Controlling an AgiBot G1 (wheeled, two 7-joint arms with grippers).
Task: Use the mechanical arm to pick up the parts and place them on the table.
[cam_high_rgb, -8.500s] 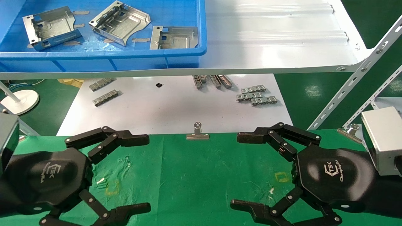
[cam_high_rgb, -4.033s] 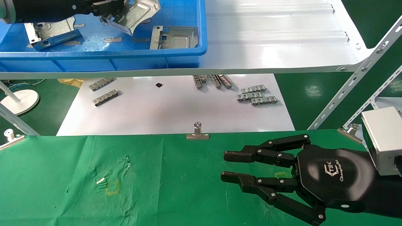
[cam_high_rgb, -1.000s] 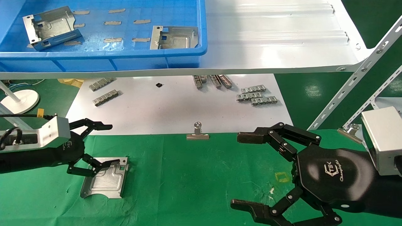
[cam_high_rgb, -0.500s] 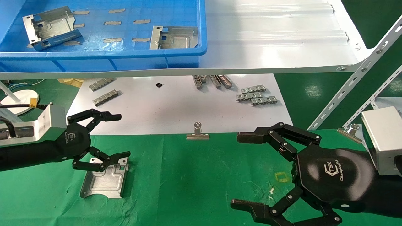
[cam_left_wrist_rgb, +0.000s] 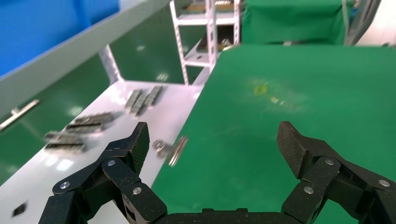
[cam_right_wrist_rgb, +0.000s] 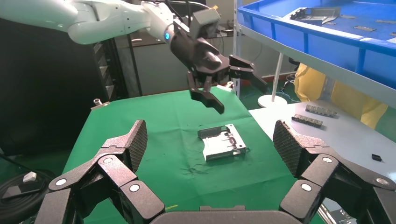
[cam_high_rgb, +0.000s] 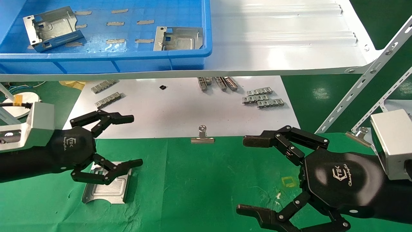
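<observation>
Wide counter draped in wrinkled green cloth, pinned at the far edge by a silver binder clip, with a small yellow square mark near the right side. One silver stamped plate lying flat on the cloth at the left, free of any grip. Left gripper raised well above the plate's far end, black link fingers spread wide apart, nothing between them. Right gripper parked high over the right half of the counter, fingers likewise spread and empty.

Beyond the counter's far edge, a lower white board scattered with small grey link strips, more strips at its left end. Above that, a glossy white shelf carrying a blue tray; two more silver plates inside, one at the tray's left, one near its right wall. Slotted white metal struts bracing the shelf on the right. Round white stand base on the green floor at far left.

From the right wrist view, the same plate flat on green cloth, the left arm's hand suspended above it, a dark panel and a yellow shape farther back in the room. From the left wrist view, open fingers framing bare green cloth and the clip.
</observation>
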